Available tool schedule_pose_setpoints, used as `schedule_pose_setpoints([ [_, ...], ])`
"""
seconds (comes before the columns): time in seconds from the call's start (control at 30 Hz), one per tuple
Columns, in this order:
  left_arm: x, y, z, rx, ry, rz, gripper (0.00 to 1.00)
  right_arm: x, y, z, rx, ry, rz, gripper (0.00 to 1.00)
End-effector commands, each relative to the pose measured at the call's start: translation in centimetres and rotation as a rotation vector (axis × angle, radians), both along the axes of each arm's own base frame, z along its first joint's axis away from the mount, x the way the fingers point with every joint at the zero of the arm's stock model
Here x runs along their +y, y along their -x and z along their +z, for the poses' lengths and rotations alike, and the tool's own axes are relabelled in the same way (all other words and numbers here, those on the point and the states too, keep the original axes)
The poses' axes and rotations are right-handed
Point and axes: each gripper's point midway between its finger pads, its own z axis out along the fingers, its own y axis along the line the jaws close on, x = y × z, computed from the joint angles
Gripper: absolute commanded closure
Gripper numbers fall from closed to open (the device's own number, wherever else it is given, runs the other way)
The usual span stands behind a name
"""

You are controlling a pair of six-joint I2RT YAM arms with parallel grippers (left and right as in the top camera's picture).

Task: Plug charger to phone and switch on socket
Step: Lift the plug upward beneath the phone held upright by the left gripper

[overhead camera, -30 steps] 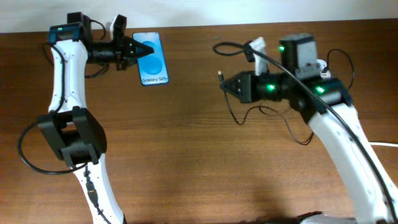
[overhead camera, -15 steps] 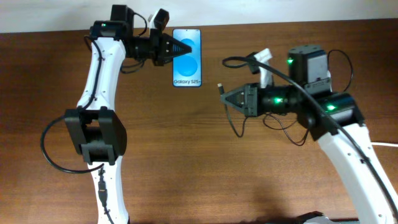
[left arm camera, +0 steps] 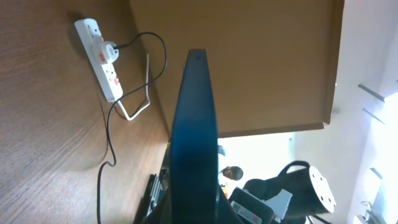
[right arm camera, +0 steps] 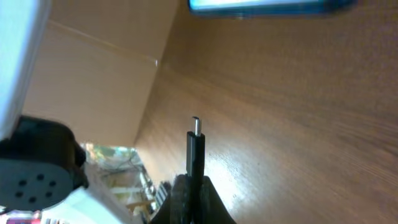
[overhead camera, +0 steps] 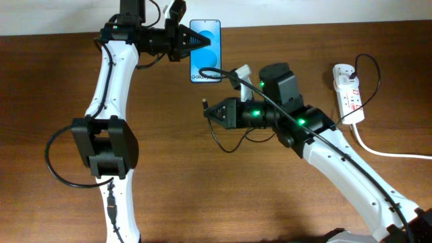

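My left gripper is shut on the phone, blue screen up, held at the table's far middle; in the left wrist view the phone shows edge-on between the fingers. My right gripper is shut on the charger, its plug tip pointing toward the far edge, below and a little apart from the phone. In the right wrist view the plug tip stands upright above the fingers, with the phone's edge at the top. The socket, a white power strip, lies at the right, also in the left wrist view.
The charger's thin black cable loops on the wooden table under my right arm and runs to the socket. A thick white cord leads off the right edge. A wall runs along the far table edge.
My right gripper has moved left with the charger, uncovering the socket. My left gripper has carried the phone right and slightly farther back. The plug tip now sits closer to the phone.
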Motion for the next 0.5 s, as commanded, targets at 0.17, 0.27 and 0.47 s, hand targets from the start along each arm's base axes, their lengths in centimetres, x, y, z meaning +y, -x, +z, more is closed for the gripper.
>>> schedule_pose_setpoints([
  [0.17,-0.2,-0.6,2.2,0.041,0.023,-0.013,1.0,1.0,-3.1,1.5,-0.021,-0.09,-0.107,0.96],
  [0.27,-0.2,-1.5,2.8,0.066,0.015,0.003,1.0,0.9,-3.9,2.7,-0.049,-0.132,-0.125,0.96],
  [0.47,-0.4,-2.5,4.6,0.091,0.022,0.013,1.0,-0.2,-4.8,3.3,-0.051,-0.158,-0.147,0.96],
])
